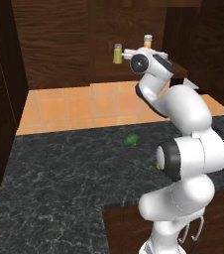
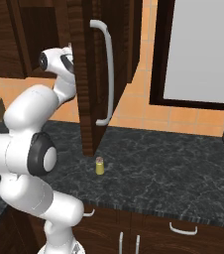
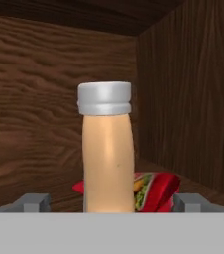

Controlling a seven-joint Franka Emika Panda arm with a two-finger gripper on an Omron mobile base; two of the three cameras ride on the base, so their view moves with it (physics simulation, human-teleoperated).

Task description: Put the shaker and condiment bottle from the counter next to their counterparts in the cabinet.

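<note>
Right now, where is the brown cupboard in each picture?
Left base view: the cabinet spans the top, above the tiles.
Right base view: upper left, its door open toward us.
Hand view: its inner walls, behind and right.
Shared landmark: the condiment bottle inside it.

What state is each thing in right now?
condiment bottle: upright in the cabinet, between the open fingertips, red item behind.
gripper: open.
cabinet: door open.
shaker in cabinet: upright on the shelf.
shaker on counter: upright, untouched.
green leafy lump: lying on the counter.
</note>
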